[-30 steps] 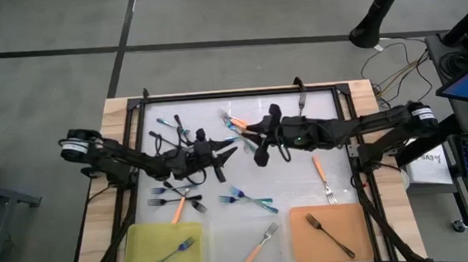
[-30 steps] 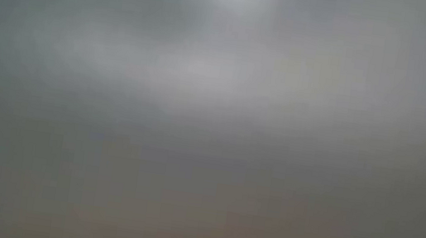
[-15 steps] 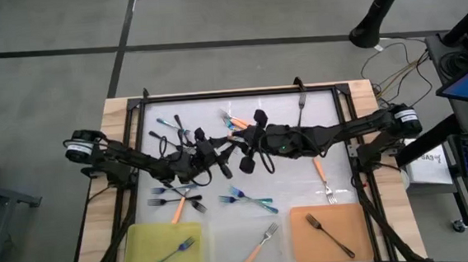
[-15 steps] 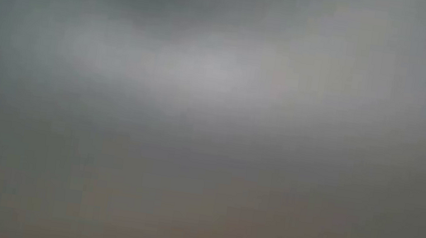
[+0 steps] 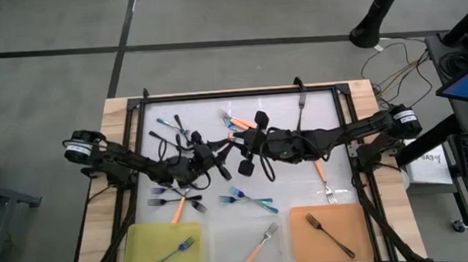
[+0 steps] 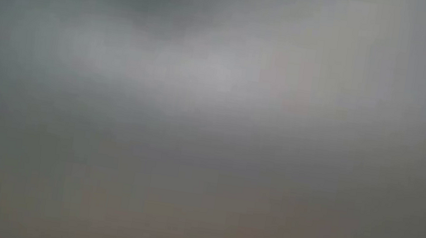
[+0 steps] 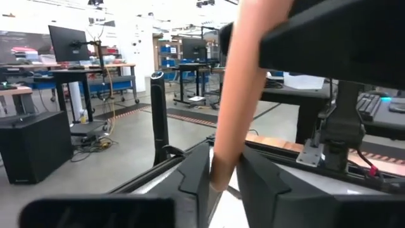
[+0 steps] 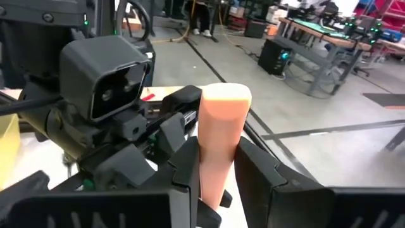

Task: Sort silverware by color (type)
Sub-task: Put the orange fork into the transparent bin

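Right wrist view: smooth orange fork handle (image 8: 223, 142)

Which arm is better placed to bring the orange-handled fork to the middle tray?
Right, narrowly: both the right gripper and left gripper clamp the orange-handled fork, but the right gripper sits more in line with the middle tray.

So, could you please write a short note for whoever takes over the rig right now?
Right hand: shut on an orange-handled fork, above the table's middle.
Left hand: meets it there, closed around the same handle; looks like a hand-over.
Done: one blue fork on the yellow mat, one orange fork on the middle mat, one dark fork on the orange mat.
Left: place the held fork, then sort the loose forks spread over the table.
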Controlling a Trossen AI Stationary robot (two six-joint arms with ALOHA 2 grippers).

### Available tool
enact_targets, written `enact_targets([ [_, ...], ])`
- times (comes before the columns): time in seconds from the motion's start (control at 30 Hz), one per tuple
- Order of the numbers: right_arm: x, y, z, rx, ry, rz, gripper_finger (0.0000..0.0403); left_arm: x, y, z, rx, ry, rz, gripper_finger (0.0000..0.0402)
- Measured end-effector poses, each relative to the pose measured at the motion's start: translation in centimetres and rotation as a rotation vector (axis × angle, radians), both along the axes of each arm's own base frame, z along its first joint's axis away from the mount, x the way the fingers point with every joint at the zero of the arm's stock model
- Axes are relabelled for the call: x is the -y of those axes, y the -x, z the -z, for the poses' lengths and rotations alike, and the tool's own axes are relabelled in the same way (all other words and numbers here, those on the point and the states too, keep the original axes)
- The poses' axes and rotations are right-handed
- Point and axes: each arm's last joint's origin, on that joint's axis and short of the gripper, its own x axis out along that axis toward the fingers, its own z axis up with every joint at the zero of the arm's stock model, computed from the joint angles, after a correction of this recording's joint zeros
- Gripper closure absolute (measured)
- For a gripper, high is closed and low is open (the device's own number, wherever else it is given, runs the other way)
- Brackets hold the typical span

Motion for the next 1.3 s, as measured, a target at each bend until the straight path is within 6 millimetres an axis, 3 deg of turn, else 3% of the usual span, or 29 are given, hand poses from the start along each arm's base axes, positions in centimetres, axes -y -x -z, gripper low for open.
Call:
enact_targets([
  [0.1,-0.1,0.0,0.0,0.005,-0.011,-0.003,0.0338,0.2,0.0,0.0,-0.016,-0.017,0.005,0.0382],
  [0.4,-0.5,0.1,0.0,-0.016,-0.024,-0.046,0.0336,0.4,0.0,0.0,-0.005,-0.006,0.023,0.0383],
  [0.53,-0.5,0.8,-0.4,-0.158,-0.018,-0.059,0.0284,0.7,0.1,-0.2,0.008,0.0,0.033,0.0385],
  [0.67,-0.4,2.2,-2.1,-0.307,-0.076,-0.029,0.0229,0.9,0.5,-0.4,0.012,0.004,0.024,0.0385],
  [0.83,0.0,4.6,-4.3,-0.444,-0.162,0.047,0.0196,1.9,1.1,-0.9,0.008,0.026,0.116,0.0386],
  [1.1,0.4,7.3,-4.8,-0.588,-0.249,0.145,0.0201,6.6,1.3,-0.5,-0.101,0.175,0.605,0.0387],
  [1.3,0.6,8.9,-3.8,-0.719,-0.325,0.266,0.0209,11.5,0.7,-3.0,-0.357,0.196,0.786,0.0388],
])
